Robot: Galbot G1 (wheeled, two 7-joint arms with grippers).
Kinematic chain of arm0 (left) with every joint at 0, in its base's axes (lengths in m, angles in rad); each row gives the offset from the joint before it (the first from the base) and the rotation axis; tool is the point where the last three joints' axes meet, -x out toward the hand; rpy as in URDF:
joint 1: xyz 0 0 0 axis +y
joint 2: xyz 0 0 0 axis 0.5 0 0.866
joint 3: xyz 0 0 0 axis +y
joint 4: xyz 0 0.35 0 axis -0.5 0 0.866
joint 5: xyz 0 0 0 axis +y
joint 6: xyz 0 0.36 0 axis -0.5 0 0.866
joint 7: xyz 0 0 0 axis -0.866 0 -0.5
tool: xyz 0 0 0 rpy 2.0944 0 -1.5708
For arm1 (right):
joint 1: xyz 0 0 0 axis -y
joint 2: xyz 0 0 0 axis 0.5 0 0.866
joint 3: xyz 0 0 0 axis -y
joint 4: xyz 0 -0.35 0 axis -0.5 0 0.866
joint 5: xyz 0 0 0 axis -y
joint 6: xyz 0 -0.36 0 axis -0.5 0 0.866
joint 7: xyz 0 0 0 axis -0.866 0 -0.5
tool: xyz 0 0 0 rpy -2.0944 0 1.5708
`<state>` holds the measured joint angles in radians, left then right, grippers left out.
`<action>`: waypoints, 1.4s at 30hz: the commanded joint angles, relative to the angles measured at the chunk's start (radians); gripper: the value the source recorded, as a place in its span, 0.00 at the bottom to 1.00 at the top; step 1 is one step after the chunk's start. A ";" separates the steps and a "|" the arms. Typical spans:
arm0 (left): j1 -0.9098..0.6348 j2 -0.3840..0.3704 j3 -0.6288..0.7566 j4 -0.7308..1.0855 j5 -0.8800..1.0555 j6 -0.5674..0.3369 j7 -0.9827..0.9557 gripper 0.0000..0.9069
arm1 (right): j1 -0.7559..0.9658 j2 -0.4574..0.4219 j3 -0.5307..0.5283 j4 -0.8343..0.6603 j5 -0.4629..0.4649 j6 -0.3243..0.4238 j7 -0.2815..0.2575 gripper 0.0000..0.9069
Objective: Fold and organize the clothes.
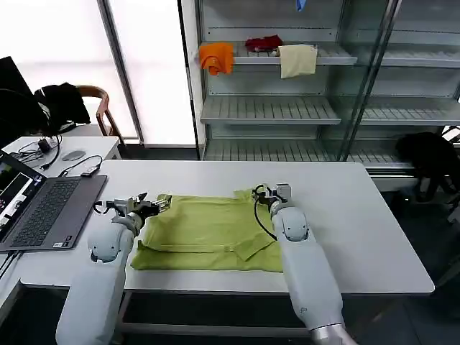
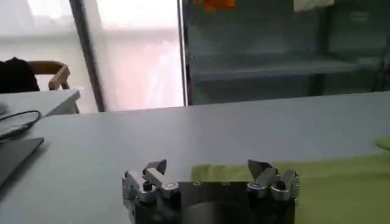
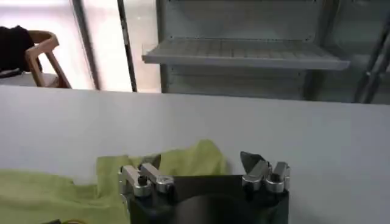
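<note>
On the white table we log the lime-green T-shirt, partly folded, lying flat at centre. Left gripper hovers at its far left corner, fingers spread, grasping nothing. Right gripper sits at the far right corner, fingers likewise spread. We read no writing.

The T-shirt is lime-green, plain on the side that shows, and it lies on a white desk. The left tool and the right tool are silver metal with black parts, on pale grey arms. The laptop is dark grey. On the grey shelf hang 3 cloths: orange, red and cream.
</note>
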<state>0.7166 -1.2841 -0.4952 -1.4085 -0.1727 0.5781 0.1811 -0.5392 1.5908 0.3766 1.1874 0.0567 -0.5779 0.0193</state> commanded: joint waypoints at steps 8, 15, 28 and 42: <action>-0.076 -0.011 0.016 0.164 0.084 0.001 0.011 0.97 | 0.039 0.010 0.000 -0.075 -0.012 0.000 0.001 0.82; -0.077 -0.015 0.019 0.180 0.091 0.001 0.025 0.30 | 0.035 0.007 -0.002 -0.080 -0.014 0.000 -0.004 0.13; -0.058 -0.014 0.020 0.133 0.072 0.000 0.059 0.00 | -0.003 0.008 -0.008 0.006 -0.006 0.000 -0.035 0.00; 0.021 0.018 0.000 -0.088 -0.048 0.000 0.046 0.00 | -0.121 -0.009 -0.035 0.272 0.045 -0.006 -0.027 0.00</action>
<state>0.6904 -1.2756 -0.4869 -1.3551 -0.1506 0.5799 0.2262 -0.6001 1.5881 0.3480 1.3114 0.0780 -0.5867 -0.0095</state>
